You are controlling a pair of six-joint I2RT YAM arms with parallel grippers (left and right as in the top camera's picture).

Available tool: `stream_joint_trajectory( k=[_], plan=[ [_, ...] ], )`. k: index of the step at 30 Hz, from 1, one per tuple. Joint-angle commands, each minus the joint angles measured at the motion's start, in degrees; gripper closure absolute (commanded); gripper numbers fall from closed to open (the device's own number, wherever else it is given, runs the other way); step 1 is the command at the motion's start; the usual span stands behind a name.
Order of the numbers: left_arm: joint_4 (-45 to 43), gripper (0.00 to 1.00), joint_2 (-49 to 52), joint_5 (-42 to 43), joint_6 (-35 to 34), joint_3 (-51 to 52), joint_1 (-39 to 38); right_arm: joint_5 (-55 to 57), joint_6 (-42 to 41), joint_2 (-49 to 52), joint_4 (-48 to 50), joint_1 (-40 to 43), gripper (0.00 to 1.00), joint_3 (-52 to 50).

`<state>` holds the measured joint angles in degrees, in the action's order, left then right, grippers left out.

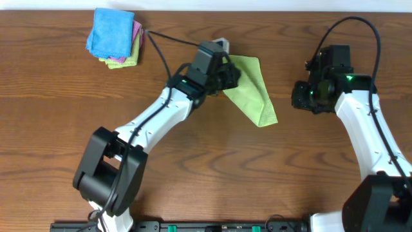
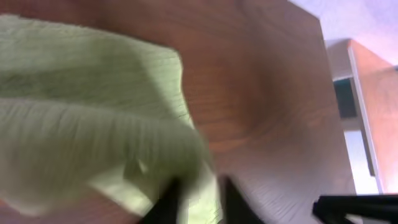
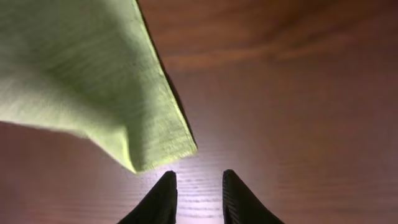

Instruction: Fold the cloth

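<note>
The cloth [image 1: 256, 93] is lying folded on the table [image 1: 212, 161], well apart from the stack of folded cloths [image 1: 114, 37]. The left gripper [image 1: 226, 76] is hovering at the cloth's edge nearest that stack, its fingers a little apart with fabric between them (the view is blurred, so I cannot tell if it is really gripping). The right gripper [image 1: 301, 96] is hanging beyond the cloth's side farthest from the stack, slightly open and holding nothing.

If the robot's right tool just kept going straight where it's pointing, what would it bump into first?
Probably the bare wooden table. The right tool points down at wood just beside the cloth corner, narrowly missing it, though depth is hard to judge.
</note>
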<state>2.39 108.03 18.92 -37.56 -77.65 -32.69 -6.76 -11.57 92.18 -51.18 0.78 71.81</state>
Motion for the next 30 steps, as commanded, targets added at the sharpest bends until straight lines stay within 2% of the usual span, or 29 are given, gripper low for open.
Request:
stream_joint_trajectory(
  k=[1,2,6,12,16,22,30],
  plan=[
    [0.59,0.13,0.46,-5.31,-0.11,-0.66,-1.31,0.31,-0.17,-0.26,-0.44,-0.35,0.74,-0.26],
    [0.79,0.05,0.46,-5.73,0.13,-0.63,-1.49,0.31,-0.17,-0.26,-0.42,-0.59,0.74,-0.26],
    [2.54,0.05,0.46,-6.21,0.31,-0.63,-1.2,0.28,-0.2,-0.28,-0.52,-1.2,0.74,-0.26],
    [12.35,0.05,0.46,-7.08,0.2,-0.63,0.02,-1.05,-0.2,-0.33,-0.55,-1.29,0.75,-0.26],
    [13.94,0.05,0.57,-7.08,-1.77,-0.31,-0.04,-1.31,-0.22,-0.33,-0.46,-1.29,0.75,-0.26],
    [4.55,0.05,5.73,-0.68,-3.19,-0.31,-0.35,-2.73,-0.2,-0.33,-0.24,-1.29,0.75,-0.26],
    [-6.45,0.05,12.79,0.94,-3.41,-0.33,-0.33,-2.73,-0.13,-0.33,-0.48,-1.29,0.75,-0.26]
  ],
)
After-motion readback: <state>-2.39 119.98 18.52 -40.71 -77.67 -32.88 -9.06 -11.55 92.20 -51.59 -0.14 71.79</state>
